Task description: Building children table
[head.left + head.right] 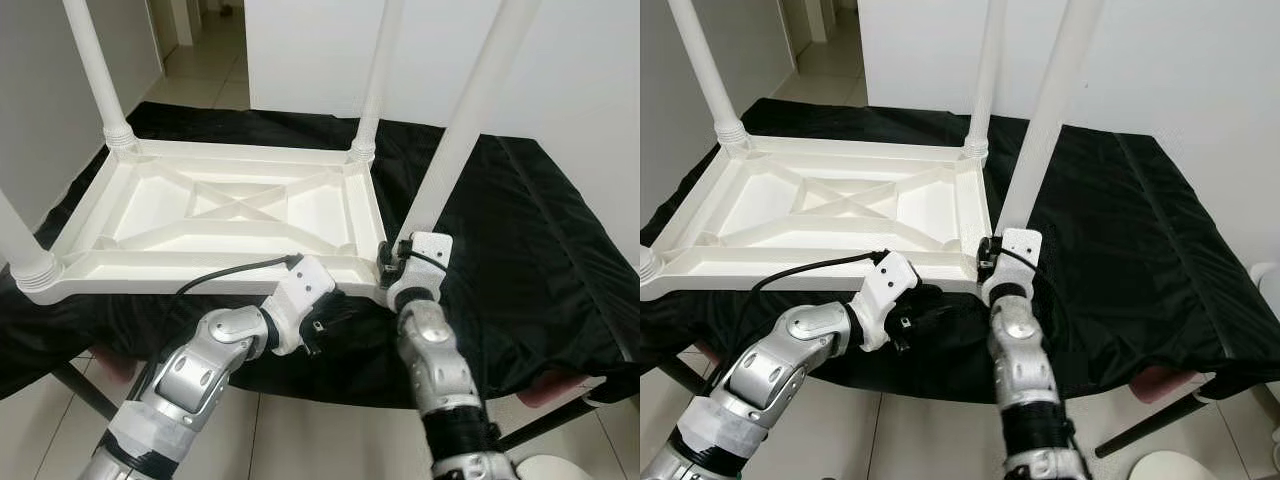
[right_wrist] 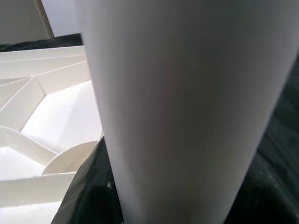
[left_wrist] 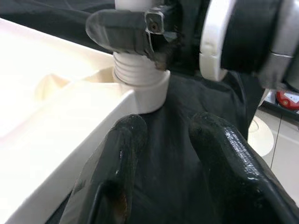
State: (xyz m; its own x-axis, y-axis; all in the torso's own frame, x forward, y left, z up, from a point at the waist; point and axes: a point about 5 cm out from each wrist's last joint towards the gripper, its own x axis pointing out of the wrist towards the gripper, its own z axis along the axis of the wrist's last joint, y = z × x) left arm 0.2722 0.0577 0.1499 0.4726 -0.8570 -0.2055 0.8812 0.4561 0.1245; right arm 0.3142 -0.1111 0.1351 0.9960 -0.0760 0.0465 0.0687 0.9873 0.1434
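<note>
Nearest the head camera: both silver forearms, meeting at the near right corner of the upturned white tabletop (image 1: 230, 215), which lies underside-up on the black-draped counter (image 1: 540, 240).

Right gripper (image 3: 135, 30) is at the base of the fourth leg (image 1: 470, 120), just above the threaded collar (image 3: 140, 74). One black finger presses against the leg's side; the other is hidden, so I'd say it is clamped around the leg. The leg's long axis runs up and slightly tilted, away from the corner socket.

Left gripper (image 3: 175, 154) sits low, just off the tabletop's near edge, pointing at that same socket. Fingers are parted with only black cloth between them, holding nothing.

Other legs: far left (image 1: 95, 70), far right (image 1: 375, 75) and near left (image 1: 20, 245) all stand upright in their corners.

Key relation: the right arm is on the leg, the left arm is beside and below the joint. Judgement: the leg looks partly seated, thread ribs exposed above the socket; next step is probably turning it home.

The left wrist view shows the collar, socket and right finger. The right wrist view gives a close, blurred leg shaft with tabletop ribs behind. The head views hide the joint behind the right wrist.
</note>
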